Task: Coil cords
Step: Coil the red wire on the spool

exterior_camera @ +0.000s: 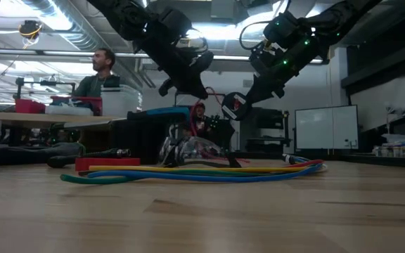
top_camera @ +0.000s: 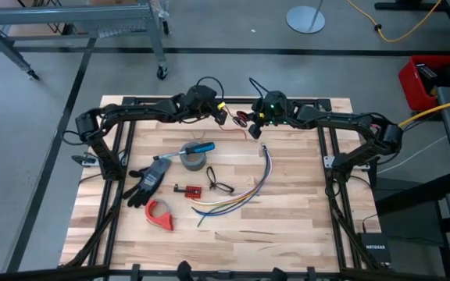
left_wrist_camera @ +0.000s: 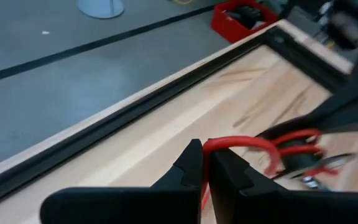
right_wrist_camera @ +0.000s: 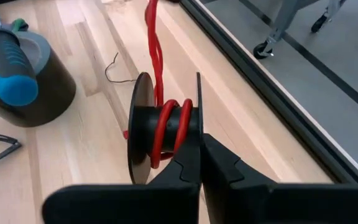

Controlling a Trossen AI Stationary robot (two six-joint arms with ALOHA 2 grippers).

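Table far edge | both claws pinch red wire [right_wrist_camera: 156, 56] | spool [right_wrist_camera: 151, 134] half hidden

Both grippers hang above the table's far edge [top_camera: 303, 101], the left gripper [top_camera: 222, 115] just left of the right gripper [top_camera: 250, 125], the wire [top_camera: 239, 119] strung between them. Nearer lie a tape roll [top_camera: 194, 159], then a wire bundle [top_camera: 241, 195] to its right and a glove [top_camera: 148, 181] to its left.

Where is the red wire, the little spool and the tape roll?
red wire [right_wrist_camera: 156, 46]: right wrist view, on the twisted strand above the spool.
spool [right_wrist_camera: 143, 127]: right wrist view, on its dark round side plate.
tape roll [top_camera: 193, 160]: high view, on its grey top.
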